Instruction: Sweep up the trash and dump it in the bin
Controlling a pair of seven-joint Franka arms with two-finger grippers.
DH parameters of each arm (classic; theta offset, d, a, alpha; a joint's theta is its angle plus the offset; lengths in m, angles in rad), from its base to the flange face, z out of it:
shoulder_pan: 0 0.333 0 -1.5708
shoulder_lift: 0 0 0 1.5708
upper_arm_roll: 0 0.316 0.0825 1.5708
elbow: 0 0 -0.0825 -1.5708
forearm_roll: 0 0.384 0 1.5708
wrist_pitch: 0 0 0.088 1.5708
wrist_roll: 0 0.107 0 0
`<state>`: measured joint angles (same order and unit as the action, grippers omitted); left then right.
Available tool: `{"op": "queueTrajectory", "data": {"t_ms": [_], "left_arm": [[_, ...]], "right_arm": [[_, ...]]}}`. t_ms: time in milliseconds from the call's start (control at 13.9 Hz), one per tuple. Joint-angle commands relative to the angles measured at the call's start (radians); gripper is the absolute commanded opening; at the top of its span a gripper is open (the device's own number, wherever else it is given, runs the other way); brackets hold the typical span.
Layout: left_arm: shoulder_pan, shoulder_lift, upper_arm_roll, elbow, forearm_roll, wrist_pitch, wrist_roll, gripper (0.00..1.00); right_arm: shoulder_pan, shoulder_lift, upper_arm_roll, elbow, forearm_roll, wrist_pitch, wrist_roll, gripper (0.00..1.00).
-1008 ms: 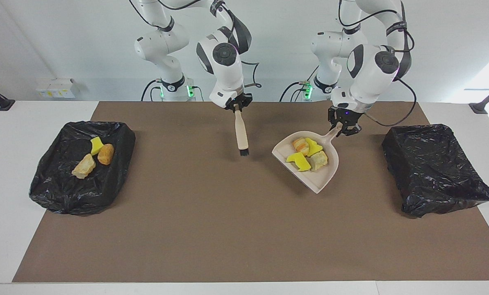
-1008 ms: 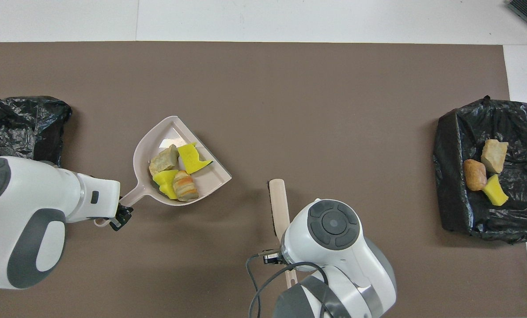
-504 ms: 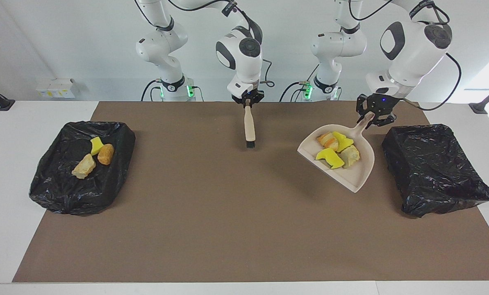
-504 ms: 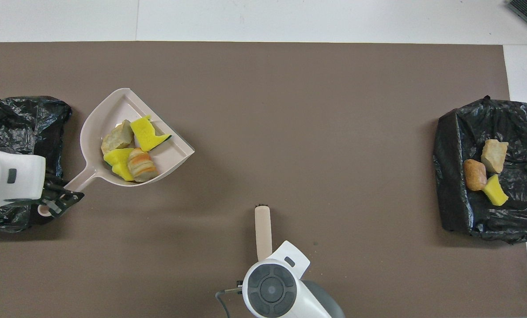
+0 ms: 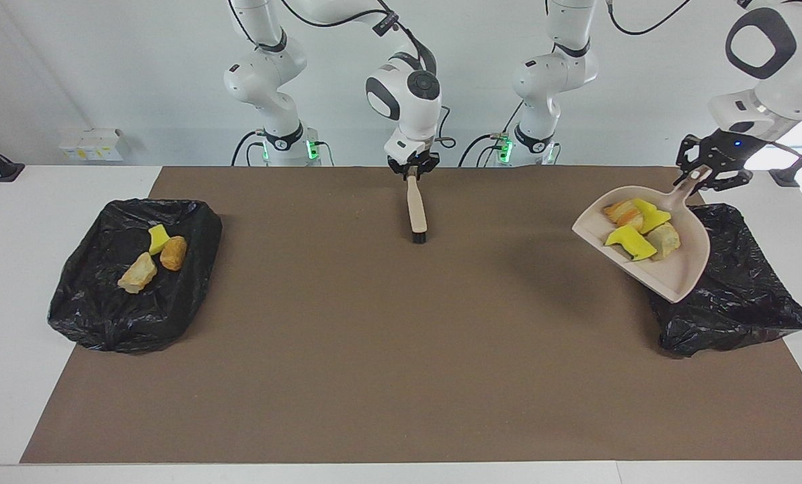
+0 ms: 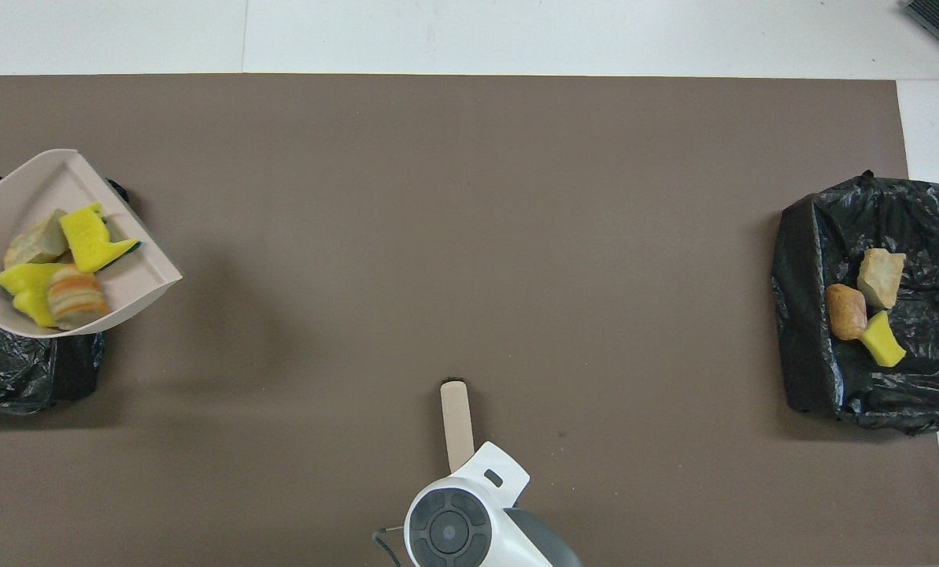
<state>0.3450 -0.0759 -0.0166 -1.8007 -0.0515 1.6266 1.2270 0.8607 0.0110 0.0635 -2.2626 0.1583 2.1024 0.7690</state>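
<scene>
Meanwhile, dustpan [image 5: 669, 269] hangs over black-bagged bin [image 5: 743, 302], nothing between.

A robotics lab: two white robot arms [image 5: 266, 74] are bolted at a white table [image 5: 11, 222] covered by a brown mat [image 5: 374, 349], against bare white walls (cables trailing, green status lights glowing at the bases).

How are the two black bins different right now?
The bin at the right arm's end has three scraps lying in it: a yellow one, a tan one and an orange-brown one. The bin at the left arm's end shows no scraps in it. That one has the loaded dustpan held up over it; nothing hangs over the first. Both are lined with crinkly black bags and sit on the brown mat.
</scene>
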Motion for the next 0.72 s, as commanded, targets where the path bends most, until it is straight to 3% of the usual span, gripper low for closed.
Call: {"op": "queueTrajectory", "data": {"t_ms": [0, 216, 432, 648], "left_arm": [[0.096, 0.069, -0.014, 0.105, 0.083, -0.037, 0.199, 0.00], [0.201, 0.177, -0.012, 0.251, 0.111, -0.048, 0.278, 0.00], [0.206, 0.211, -0.012, 0.264, 0.290, 0.072, 0.521, 0.00], [0.206, 0.220, -0.011, 0.262, 0.361, 0.134, 0.558, 0.00]], "right_arm": [[-0.047, -0.014, -0.004, 0.116, -0.031, -0.151, 0.001, 1.00], [-0.133, -0.032, -0.005, 0.231, -0.036, -0.312, -0.101, 1.00], [-0.236, -0.033, -0.005, 0.366, -0.089, -0.502, -0.261, 1.00], [-0.362, -0.036, -0.007, 0.468, -0.102, -0.596, -0.435, 1.00]]}}
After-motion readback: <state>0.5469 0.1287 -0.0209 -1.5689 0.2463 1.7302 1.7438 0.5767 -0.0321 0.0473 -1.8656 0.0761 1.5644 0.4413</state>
